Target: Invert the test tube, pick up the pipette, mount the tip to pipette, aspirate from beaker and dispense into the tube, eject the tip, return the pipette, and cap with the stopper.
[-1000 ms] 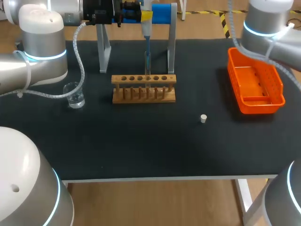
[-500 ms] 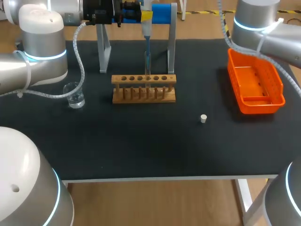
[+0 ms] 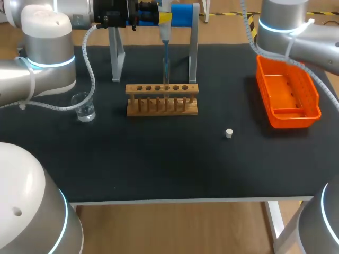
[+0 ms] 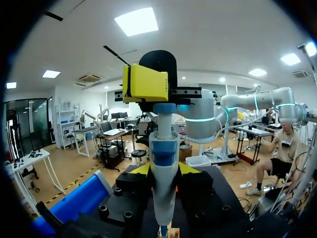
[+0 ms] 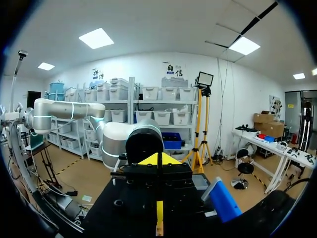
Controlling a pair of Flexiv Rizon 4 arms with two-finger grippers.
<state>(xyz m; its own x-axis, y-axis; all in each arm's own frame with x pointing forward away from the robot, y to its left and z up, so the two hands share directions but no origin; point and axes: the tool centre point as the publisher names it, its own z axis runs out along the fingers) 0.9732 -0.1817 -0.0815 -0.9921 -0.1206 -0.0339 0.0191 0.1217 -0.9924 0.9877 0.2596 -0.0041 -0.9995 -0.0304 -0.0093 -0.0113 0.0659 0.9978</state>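
Pipette (image 3: 165,39) between left gripper (image 3: 163,17) fingers

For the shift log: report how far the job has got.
Done: tube upright in the rack, pipette picked up with its tip on. In hand: left claw holds the pipette, tip down in the tube. To do: drop the tip, return the pipette, fit the stopper, which lies loose on the table.

Left arm (image 3: 50,47) stretched toward middle, left pincer (image 4: 164,173) clamped on pipette (image 4: 163,144); right pincer (image 5: 159,218) tips pressed together.
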